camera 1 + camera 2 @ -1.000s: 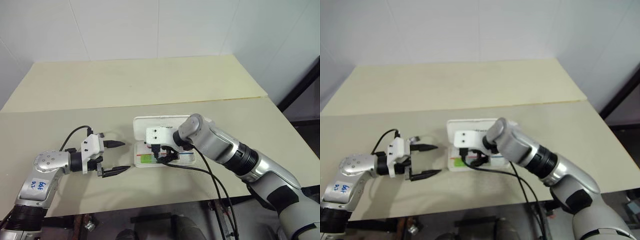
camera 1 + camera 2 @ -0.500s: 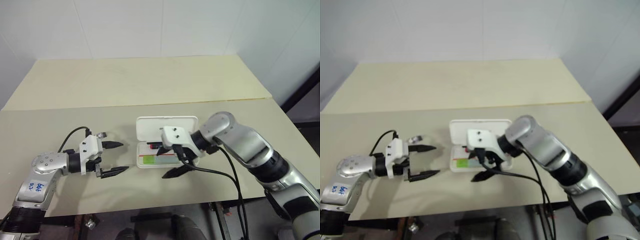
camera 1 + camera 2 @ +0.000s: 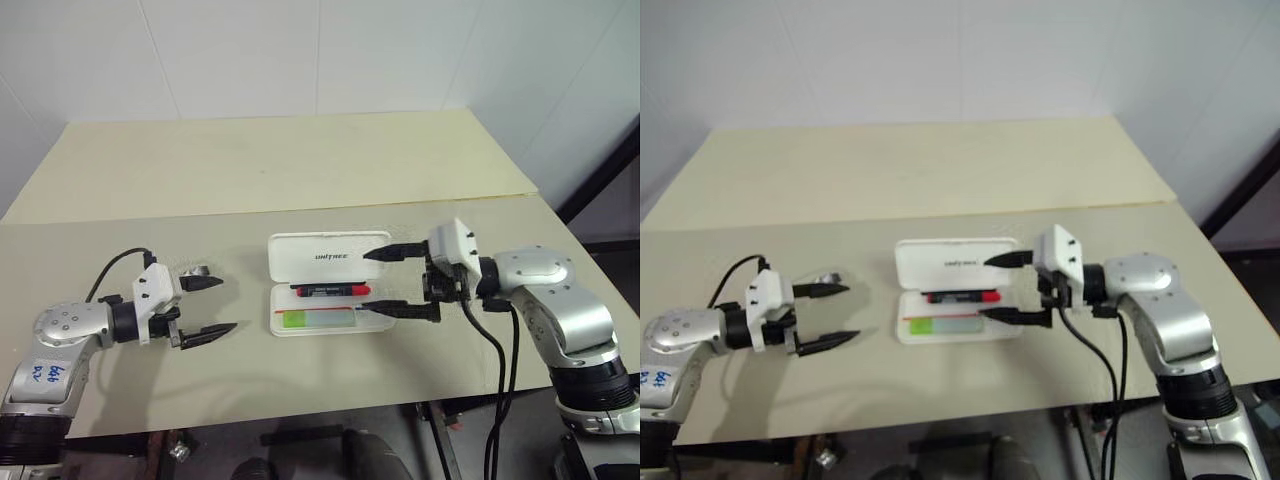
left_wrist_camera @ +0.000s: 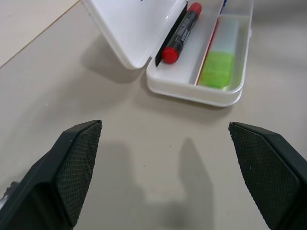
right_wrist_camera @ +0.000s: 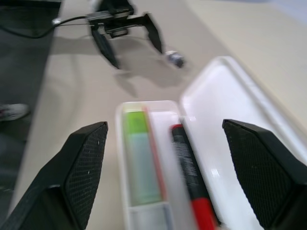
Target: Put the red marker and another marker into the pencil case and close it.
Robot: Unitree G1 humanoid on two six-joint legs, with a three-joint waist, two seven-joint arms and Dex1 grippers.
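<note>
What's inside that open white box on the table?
The pencil case holds a red marker in the compartment nearer the lid and a green highlighter in the nearer one. A pincer finger covers the tray's right end, so anything there is hidden.

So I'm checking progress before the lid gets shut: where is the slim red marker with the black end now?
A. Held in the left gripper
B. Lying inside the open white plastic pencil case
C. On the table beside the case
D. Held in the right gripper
B: the slim red marker lies in the tray of the open white plastic pencil case, next to the green highlighter, and both grippers are open.
</note>
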